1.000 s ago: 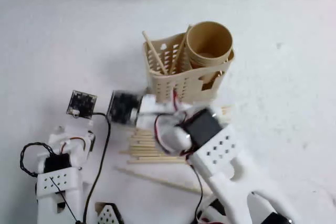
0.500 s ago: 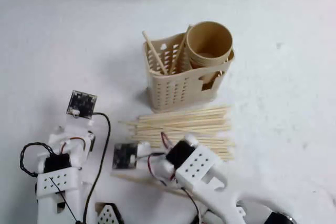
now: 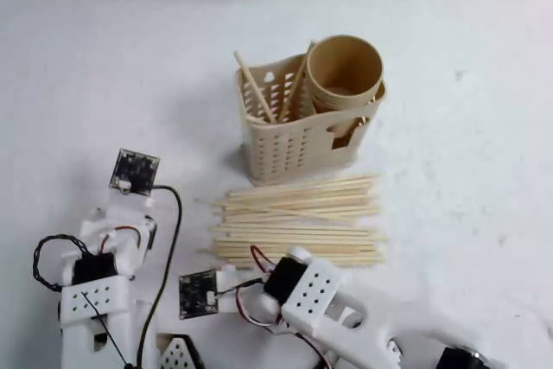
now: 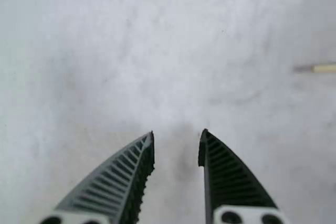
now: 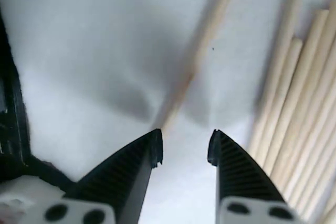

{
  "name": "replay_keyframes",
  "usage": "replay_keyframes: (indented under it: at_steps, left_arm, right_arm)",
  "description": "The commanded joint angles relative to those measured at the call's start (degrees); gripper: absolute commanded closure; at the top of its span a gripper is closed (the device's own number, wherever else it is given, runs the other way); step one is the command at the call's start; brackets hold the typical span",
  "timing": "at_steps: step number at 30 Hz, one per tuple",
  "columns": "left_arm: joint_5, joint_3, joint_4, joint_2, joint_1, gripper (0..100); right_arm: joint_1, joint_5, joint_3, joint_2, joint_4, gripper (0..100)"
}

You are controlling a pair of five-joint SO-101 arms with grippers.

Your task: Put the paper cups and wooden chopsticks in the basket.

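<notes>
Paper cups (image 3: 346,66) already stand nested in the basket (image 3: 294,149), well beyond the right gripper (image 5: 185,148), and we count a few wooden chopsticks (image 3: 252,85) leaning in the basket beside them. So we judge the cups finished and the sticks barely begun: a large heap (image 3: 298,222) lies on the desk (image 3: 104,66) between that gripper and the basket. The right gripper is released and holds nothing. One loose chopstick (image 5: 202,40) ends just ahead of its jaws, with the heap just beside. The left gripper (image 4: 176,142) is also released and empty over bare desk, a stick tip (image 4: 323,68) well apart from it.
</notes>
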Motion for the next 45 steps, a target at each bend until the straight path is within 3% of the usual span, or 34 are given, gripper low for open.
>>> replay_keyframes:
  at_steps: [1, 17, 20, 22, 30, 37, 45]
  left_arm:
    - [-0.6, -0.3, -0.8, -1.0, 0.8, 85]
    - [-0.6, -0.3, -1.0, -1.0, 0.8, 85]
    - [-0.6, -0.3, -1.0, -1.0, 0.8, 85]
    - [-0.6, -0.3, -1.0, -1.0, 0.8, 85]
    - [-0.6, -0.3, -1.0, -1.0, 0.8, 85]
    - [-0.6, -0.3, -1.0, -1.0, 0.8, 85]
    - [-0.6, -0.3, -1.0, -1.0, 0.8, 85]
  right_arm:
    - [0.0, -0.6, -0.2, -0.9, -0.2, 84.7]
    - [0.2, -5.0, 2.6, -0.9, -0.7, 85.1]
    - [0.7, -5.0, 3.2, -0.9, -2.1, 93.1]
    - [2.8, -5.0, 4.3, -0.9, -3.8, 99.0]
    - [14.9, -1.0, 5.7, -1.6, -6.2, 98.1]
    - [22.7, -1.1, -3.6, -1.6, -0.5, 98.1]
    - [23.3, -10.3, -21.0, -1.7, 7.0, 98.1]
